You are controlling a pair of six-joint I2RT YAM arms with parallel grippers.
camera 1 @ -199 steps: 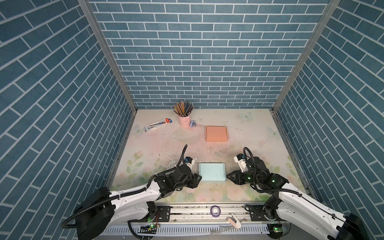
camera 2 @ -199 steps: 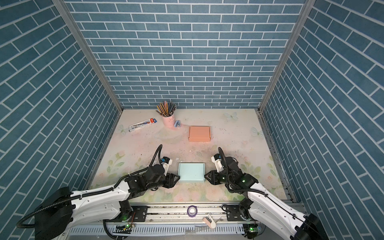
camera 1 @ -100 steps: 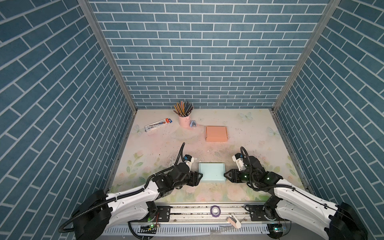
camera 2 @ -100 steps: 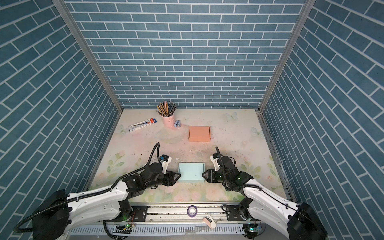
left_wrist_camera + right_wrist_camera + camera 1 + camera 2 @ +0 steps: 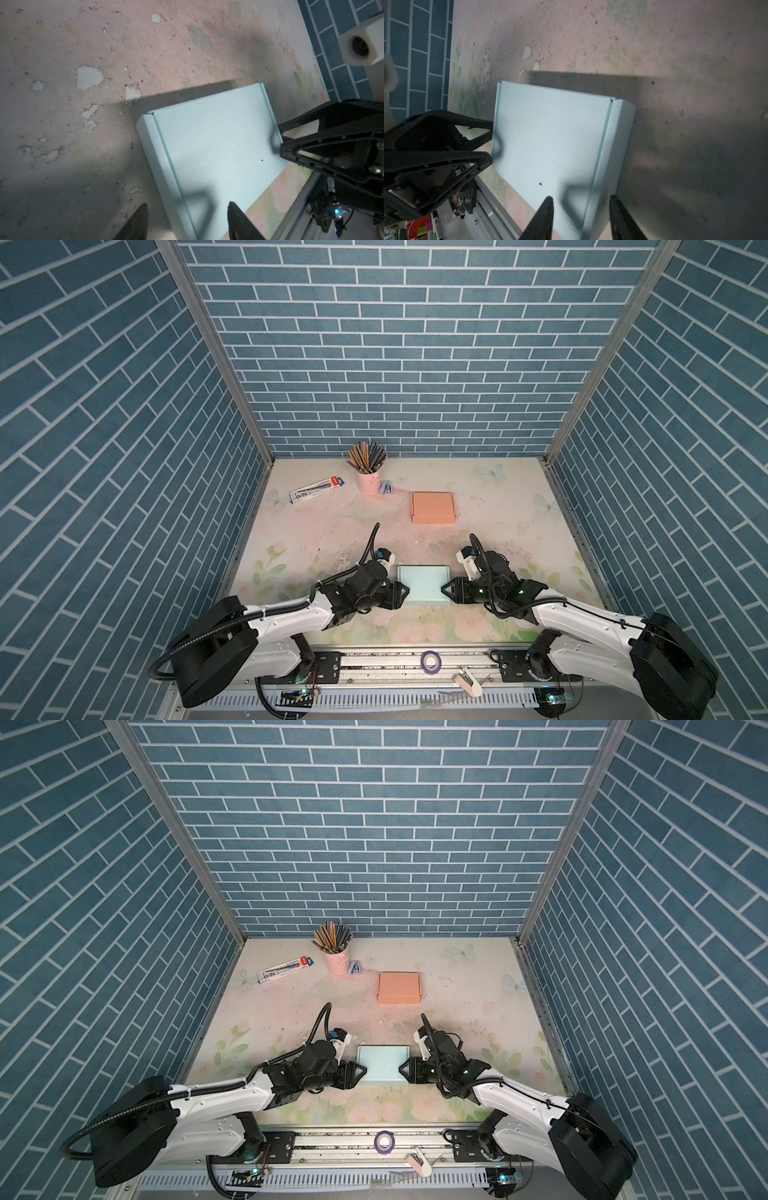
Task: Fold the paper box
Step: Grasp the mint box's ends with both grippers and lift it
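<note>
Where tabletop (image 5: 89, 76) coating flakes, flat pale-blue paper box (image 5: 218, 145) lies

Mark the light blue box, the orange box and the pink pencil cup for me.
light blue box (image 5: 424, 585), in a top view, middle of its lid.
orange box (image 5: 432, 507), in a top view, centre of its top face.
pink pencil cup (image 5: 369, 483), in a top view, its side wall.

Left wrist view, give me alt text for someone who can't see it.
A pale blue box lies flat on a worn pink table. The open left claw straddles one side edge, and the right claw points at the opposite side.
</note>
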